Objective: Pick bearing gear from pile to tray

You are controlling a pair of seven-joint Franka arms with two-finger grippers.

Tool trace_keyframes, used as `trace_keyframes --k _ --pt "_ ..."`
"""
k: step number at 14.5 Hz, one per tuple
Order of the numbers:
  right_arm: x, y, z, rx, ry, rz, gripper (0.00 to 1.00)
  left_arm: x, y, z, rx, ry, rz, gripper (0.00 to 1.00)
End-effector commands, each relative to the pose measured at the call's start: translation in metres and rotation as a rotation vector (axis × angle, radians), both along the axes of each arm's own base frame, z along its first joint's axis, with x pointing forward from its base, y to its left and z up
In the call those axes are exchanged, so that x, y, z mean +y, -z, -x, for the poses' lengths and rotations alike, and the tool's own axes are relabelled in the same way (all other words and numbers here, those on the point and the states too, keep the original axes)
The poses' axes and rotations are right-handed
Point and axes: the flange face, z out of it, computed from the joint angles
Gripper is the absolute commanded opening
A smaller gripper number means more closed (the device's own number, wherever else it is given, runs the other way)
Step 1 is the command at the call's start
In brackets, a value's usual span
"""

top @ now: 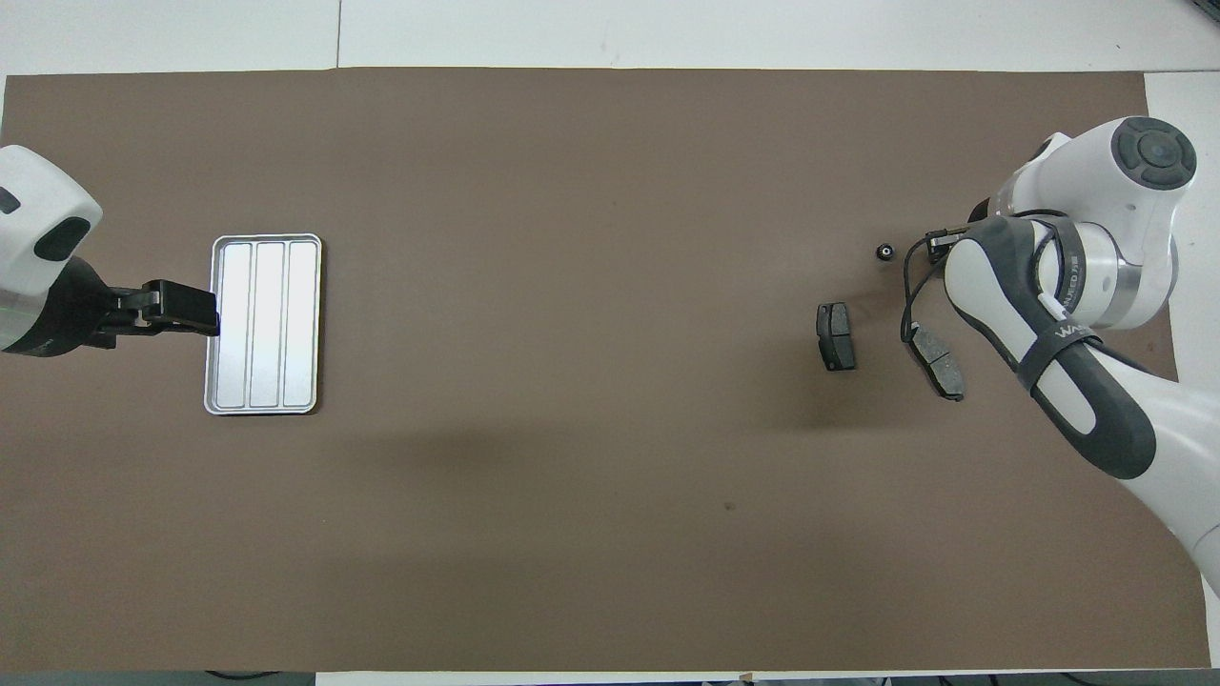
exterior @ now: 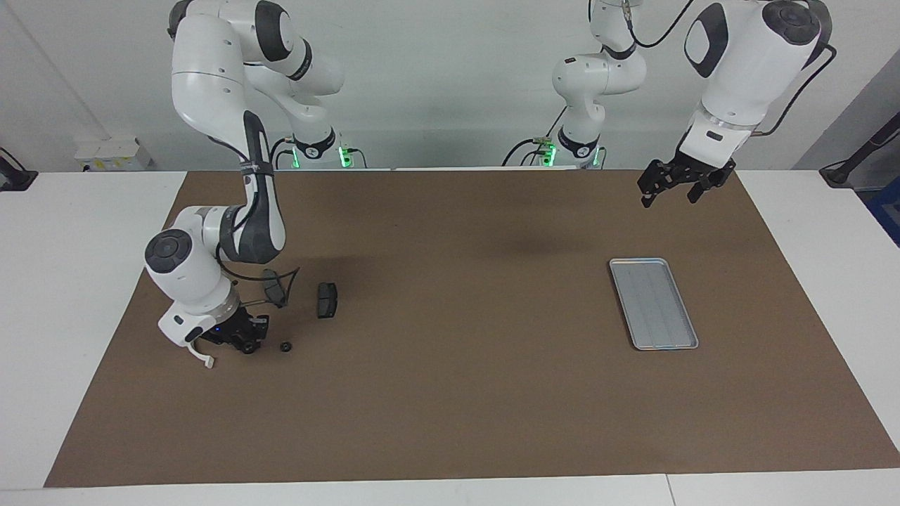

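Note:
The pile lies toward the right arm's end of the brown mat. It holds two dark brake pads (exterior: 327,300) (exterior: 274,287), a tiny black round piece (exterior: 286,346) and a white curved bracket (exterior: 200,357). In the overhead view both pads (top: 836,335) (top: 939,360) and the round piece (top: 884,252) show; the arm hides the bracket. My right gripper (exterior: 246,344) is down at the mat between the bracket and the round piece. The silver tray (exterior: 654,303) (top: 264,324) lies empty toward the left arm's end. My left gripper (exterior: 669,195) (top: 205,316) waits raised and open.
The brown mat (exterior: 450,393) covers most of the white table. A thin black cable (exterior: 281,277) from the right arm hangs over one brake pad. Wall boxes and cables sit at the robots' end of the table.

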Motion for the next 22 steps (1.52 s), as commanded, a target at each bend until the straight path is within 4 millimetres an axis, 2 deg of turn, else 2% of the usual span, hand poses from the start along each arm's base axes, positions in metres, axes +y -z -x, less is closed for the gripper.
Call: trace_keyframes --k 1,3,5,8,10,13,14,15,17,21,22 --pt "0.007 -0.035 -0.003 -0.043 -0.011 0.007 0.00 0.001 -0.003 0.001 -0.010 -0.005 -0.006 1.00" --pt "0.046 -0.077 -0.010 -0.043 0.027 0.002 0.00 0.001 -0.003 0.003 -0.005 -0.006 -0.007 1.00" --pt "0.102 -0.110 -0.014 -0.010 0.087 0.001 0.00 0.000 -0.002 0.004 -0.007 -0.007 -0.008 1.00" --pt "0.200 -0.119 0.008 0.007 0.164 0.027 0.00 0.001 -0.001 0.004 -0.002 -0.008 -0.008 1.00" --pt "0.271 -0.120 0.034 0.004 0.220 0.027 0.00 -0.004 -0.001 0.005 -0.004 0.001 -0.008 1.00" --pt "0.354 -0.121 0.071 -0.005 0.274 0.022 0.01 -0.005 -0.001 0.005 -0.004 0.007 -0.010 1.00" --pt "0.370 -0.121 0.078 -0.014 0.289 0.015 0.01 -0.004 -0.002 0.004 -0.012 0.000 -0.009 1.00" --pt "0.377 -0.120 0.081 -0.019 0.310 0.009 0.02 -0.004 -0.001 0.004 -0.013 -0.003 -0.009 1.00" --pt "0.401 -0.105 0.095 -0.016 0.305 0.008 0.02 -0.004 0.000 0.004 -0.012 -0.003 -0.009 1.00" --pt "0.407 -0.057 0.096 -0.036 0.325 -0.014 0.03 -0.010 0.011 0.002 -0.001 -0.008 -0.007 1.00" --pt "0.416 -0.049 0.099 -0.039 0.319 -0.018 0.03 -0.013 0.015 0.000 0.002 -0.005 -0.007 1.00"
